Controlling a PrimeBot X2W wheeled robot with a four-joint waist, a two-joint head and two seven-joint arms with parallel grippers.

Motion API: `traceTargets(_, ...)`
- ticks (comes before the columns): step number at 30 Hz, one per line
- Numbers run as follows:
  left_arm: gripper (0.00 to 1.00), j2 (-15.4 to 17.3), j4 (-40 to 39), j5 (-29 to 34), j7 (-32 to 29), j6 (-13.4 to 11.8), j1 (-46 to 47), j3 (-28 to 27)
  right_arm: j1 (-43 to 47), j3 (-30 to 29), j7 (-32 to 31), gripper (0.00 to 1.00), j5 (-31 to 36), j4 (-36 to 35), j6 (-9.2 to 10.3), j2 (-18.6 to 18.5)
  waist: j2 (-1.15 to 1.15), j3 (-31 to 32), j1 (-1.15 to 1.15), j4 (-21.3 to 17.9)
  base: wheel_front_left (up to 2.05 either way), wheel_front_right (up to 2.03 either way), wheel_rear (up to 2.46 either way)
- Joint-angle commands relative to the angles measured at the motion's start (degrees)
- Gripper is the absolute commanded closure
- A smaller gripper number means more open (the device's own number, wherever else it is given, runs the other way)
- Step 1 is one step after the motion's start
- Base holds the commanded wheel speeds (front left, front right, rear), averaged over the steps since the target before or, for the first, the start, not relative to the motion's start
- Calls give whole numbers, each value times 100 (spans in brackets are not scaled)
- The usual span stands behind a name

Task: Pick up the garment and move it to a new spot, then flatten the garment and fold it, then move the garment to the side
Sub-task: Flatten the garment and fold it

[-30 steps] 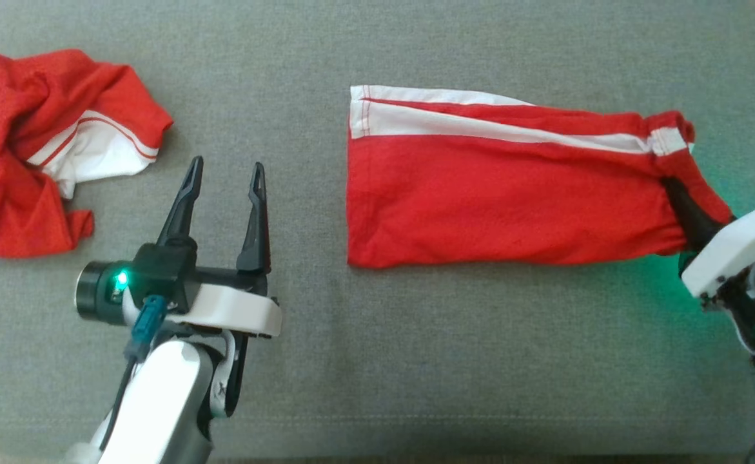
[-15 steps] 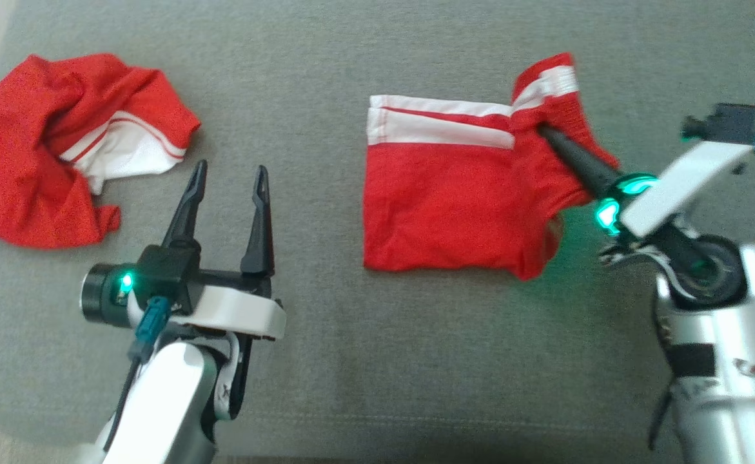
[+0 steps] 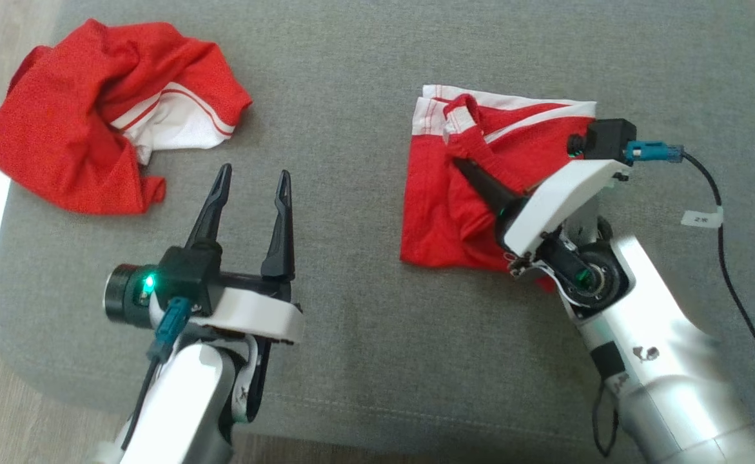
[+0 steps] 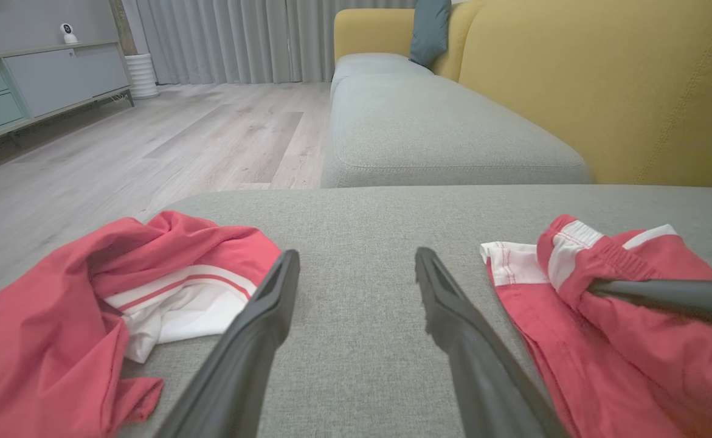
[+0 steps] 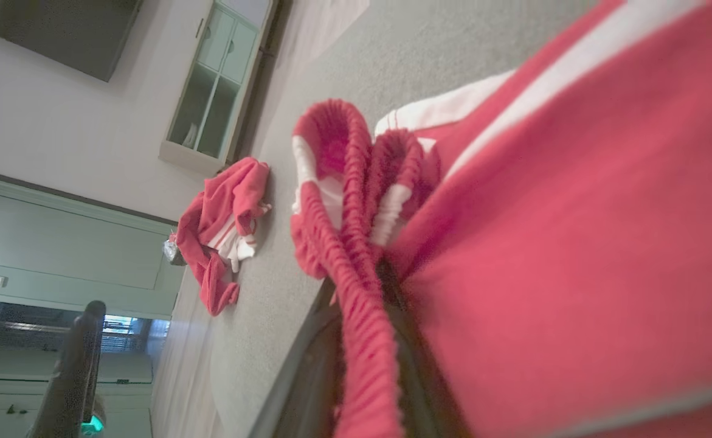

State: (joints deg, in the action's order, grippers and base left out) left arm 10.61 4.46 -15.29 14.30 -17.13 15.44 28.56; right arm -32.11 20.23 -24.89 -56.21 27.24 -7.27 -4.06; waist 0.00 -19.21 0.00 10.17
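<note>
The garment (image 3: 438, 216), red shorts with white side stripes, lies doubled over on the grey cushion (image 3: 351, 96). My right gripper (image 3: 460, 161) is shut on its elastic waistband, which it holds over the white-hemmed leg end at the garment's left. In the right wrist view the bunched waistband (image 5: 346, 201) covers the fingertips. My left gripper (image 3: 253, 175) stands open over bare cushion, left of the garment and apart from it. In the left wrist view that open left gripper (image 4: 356, 261) frames bare cushion, with the garment (image 4: 623, 353) and a right finger (image 4: 666, 295) at the right.
A second red and white garment (image 3: 93, 109) lies crumpled at the cushion's far left corner, close to the edge. Wooden floor (image 3: 3, 399) shows past the cushion's left and front edges. A black cable (image 3: 722, 251) trails from the right wrist across the cushion's right side.
My right gripper has swept left with the waistband, laying that end over the leg end so the garment is doubled. The head view has shifted. The left gripper stays open in place.
</note>
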Motion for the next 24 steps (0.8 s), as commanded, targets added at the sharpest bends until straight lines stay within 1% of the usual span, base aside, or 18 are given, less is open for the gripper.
traceTargets(1, 0, 48, -139, 1, 69, 14, 160, -234, -268, 235, 236, 100, 37, -23, -22, 117, 0, 15, 0, 39, 0, 0, 0)
traceTargets(4, 0, 32, -143, 10, 69, 26, 140, -275, -379, 414, 469, 100, -46, 174, -22, 117, 0, 15, 0, 53, 0, 0, 0)
traceTargets(5, 0, 27, -145, 18, 69, 28, 134, -287, -417, 490, 531, 69, -32, 229, -22, 117, 0, 13, 0, 53, 0, 0, 0)
traceTargets(6, 0, 21, -146, 28, 69, 31, 130, -296, -457, 569, 615, 18, 25, 264, -22, 117, 0, 9, 0, 51, 0, 0, 0)
traceTargets(7, 0, 14, -148, 38, 69, 34, 129, -305, -492, 645, 728, 0, 102, 272, -22, 117, 0, 5, 0, 48, 0, 0, 0)
traceTargets(8, 0, 14, -148, 38, 69, 34, 129, -305, -492, 645, 728, 0, 102, 272, -22, 117, 0, 5, 0, 48, 0, 0, 0)
traceTargets(12, 0, 3, -166, 77, 69, 52, 122, -355, -544, 1031, 1424, 0, 722, 116, -22, 18, 0, -2, 0, 4, 0, 0, 0)
traceTargets(16, 0, 18, -188, 106, 69, 29, 67, -459, -495, 1433, 2241, 0, 1460, -188, -22, -208, 0, 29, 0, -125, 0, 0, 0)
traceTargets(18, 0, 34, -193, 123, 69, 23, 44, -498, -474, 1506, 2670, 0, 1941, -301, -22, -372, 0, 56, 0, -189, 0, 0, 0)
traceTargets(21, 0, 65, -203, 142, 70, 20, 11, -553, -327, 1264, 3281, 0, 2636, -444, -22, -588, 0, 118, 0, -300, 0, 0, 0)
traceTargets(24, 0, 108, -210, 151, 70, 2, -40, -619, -10, 685, 3647, 0, 3274, -638, -22, -760, 0, 195, 0, -428, 0, 0, 0)
